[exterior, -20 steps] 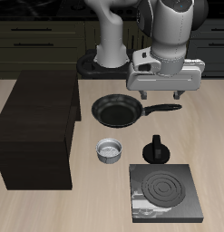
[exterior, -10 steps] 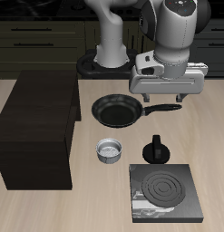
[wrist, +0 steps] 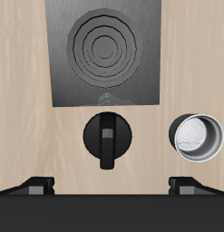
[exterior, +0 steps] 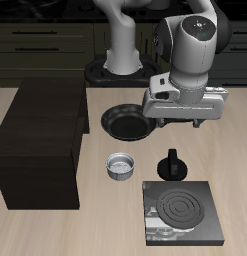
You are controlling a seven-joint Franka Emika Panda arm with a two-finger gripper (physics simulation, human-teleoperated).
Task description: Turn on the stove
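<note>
The stove (exterior: 183,212) is a flat dark-grey square plate near the table's front edge, and its ring coil is dark. In the wrist view the stove (wrist: 106,53) shows almost whole, with a large black knob (wrist: 106,97) just off its near edge. My gripper (exterior: 180,123) hangs in the air behind the stove, above the frying pan's handle. It is open wide and empty. In the wrist view my gripper (wrist: 112,186) shows both fingertips (wrist: 36,184) far apart.
A round black knob with an upright fin stands just behind the stove. A small metal cup (exterior: 120,166) stands beside it. A round black frying pan (exterior: 125,122) lies farther back. A big dark cabinet (exterior: 40,140) fills one side of the table.
My gripper has moved down and toward the table's front, now covering the frying pan's handle. It stays open. Nothing on the table has moved.
</note>
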